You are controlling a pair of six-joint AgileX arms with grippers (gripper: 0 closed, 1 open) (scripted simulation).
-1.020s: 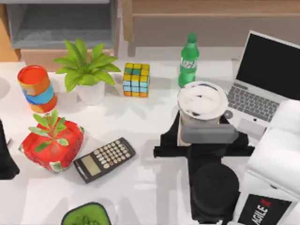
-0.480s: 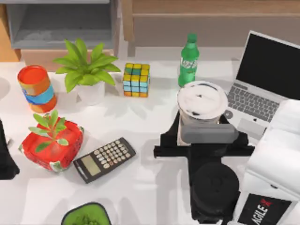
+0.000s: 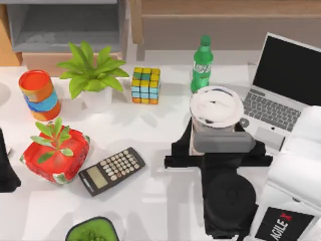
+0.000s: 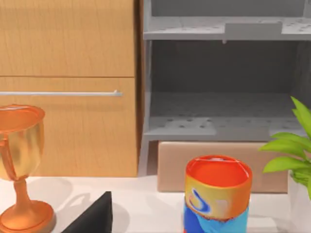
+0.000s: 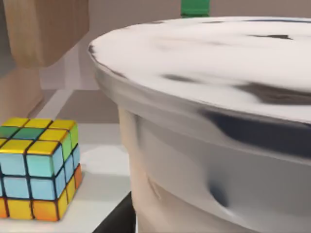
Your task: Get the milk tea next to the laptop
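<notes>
R arm reaches in from the tabletop's lower right, wrist low and level. Right end effector [image 3: 215, 131] pinches the milk tea [image 3: 216, 109] at its sides, cup upright, just left of the laptop [image 3: 281, 90], in front of the green bottle [image 3: 202, 64]. L arm parked at left edge.

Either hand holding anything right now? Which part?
Right hand sits around the milk tea, gripping its body just under the white lid. Left hand is parked at the table's left edge.

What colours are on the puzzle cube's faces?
The puzzle cube shows yellow, light blue, green and orange squares, clearest in the right wrist view.
</notes>
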